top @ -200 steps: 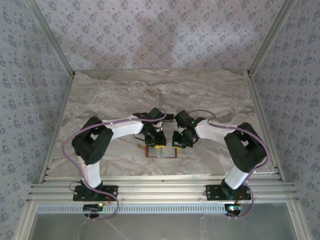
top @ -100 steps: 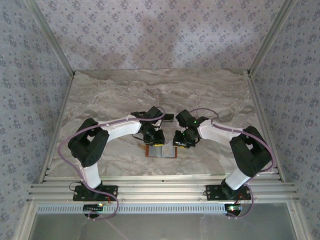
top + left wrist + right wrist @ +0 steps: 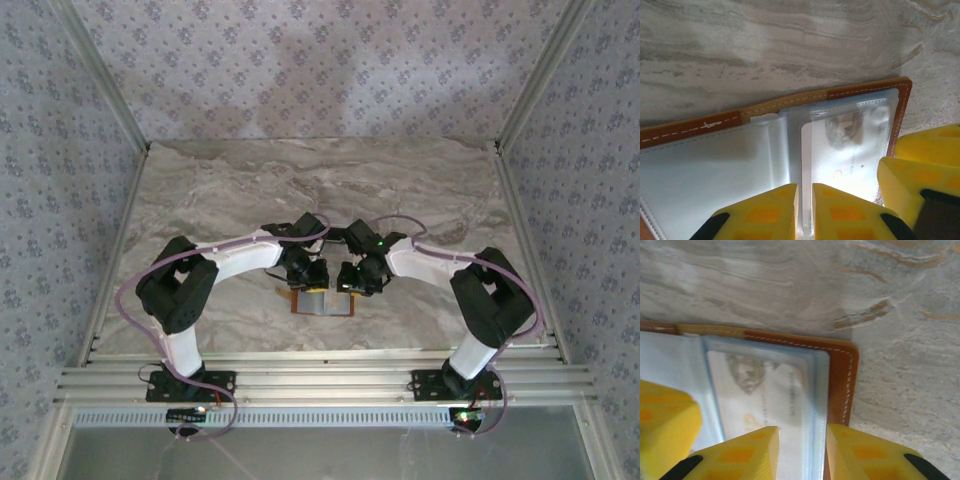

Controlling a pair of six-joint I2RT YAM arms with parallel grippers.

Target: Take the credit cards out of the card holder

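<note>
The card holder [image 3: 324,305] lies open on the marble table, tan leather border [image 3: 690,127] around clear sleeves. A pale credit card [image 3: 850,150] with a grey portrait sits inside the right sleeve, seen too in the right wrist view [image 3: 765,390]. My left gripper [image 3: 805,200] is shut on the thin upright inner edge of that sleeve, near the holder's fold [image 3: 308,280]. My right gripper [image 3: 802,445] [image 3: 350,283] stands open astride the sleeve's outer edge, beside the stitched leather rim [image 3: 842,385], just right of the left gripper. A dark card is not visible.
The two grippers' yellow fingers nearly touch over the holder; the right one's finger [image 3: 920,175] shows in the left wrist view and the left one's finger [image 3: 665,425] in the right wrist view. Bare marble [image 3: 320,190] stretches behind; the metal rail [image 3: 320,375] is close in front.
My right gripper has opened and shifted a little left over the holder's right panel. The left gripper has tightened slightly and stayed in place.
</note>
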